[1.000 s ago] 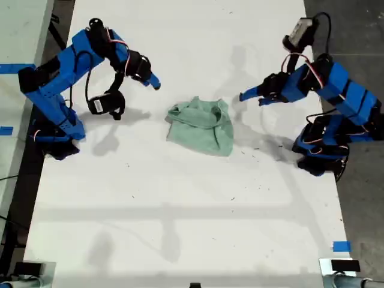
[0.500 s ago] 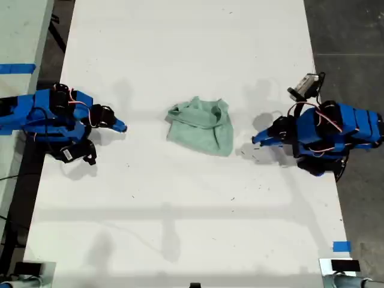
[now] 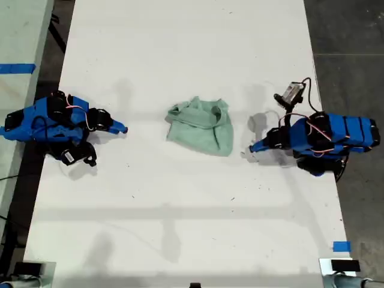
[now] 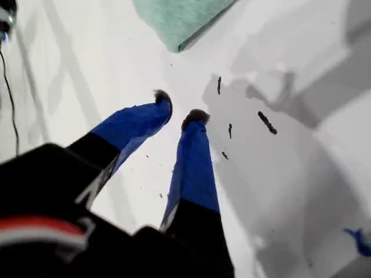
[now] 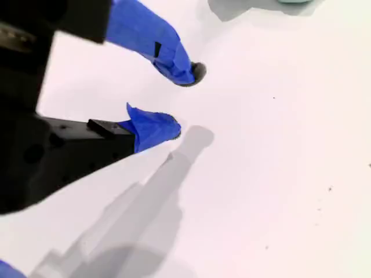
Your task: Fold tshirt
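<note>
Since half a second ago, the blue arm on the exterior view's right has stretched a bit closer to the shirt, and the arm on the exterior view's left has hardly shifted — a second ago both arms were raised high, and now both lie low and folded.

The small pale mint-green cloth tshirt (image 3: 201, 126) sits in the middle of the big white table (image 3: 180, 228). It is bunched into a rough, lumpy bundle, not flat. Nothing touches it.

My first gripper (image 4: 179, 113) is the one on the exterior view's right (image 3: 252, 150). Its two blue fingers with dark tips stand a little apart, with nothing between them. They point down at the white table, near the edge of the tshirt (image 4: 179, 20) but not touching it. Small dark specks (image 4: 266, 123) lie on the table just beside the fingertips.

My second gripper (image 5: 185, 98) is the one on the exterior view's left (image 3: 122, 128). Its blue fingers are spread apart and hold nothing. It hovers over bare table, well apart from the tshirt — only a tiny bit of green (image 5: 295, 2) shows at the edge of the second wrist view.

A small piece of blue tape (image 3: 341, 246) sticks to the table near the exterior view's bottom right corner.
</note>
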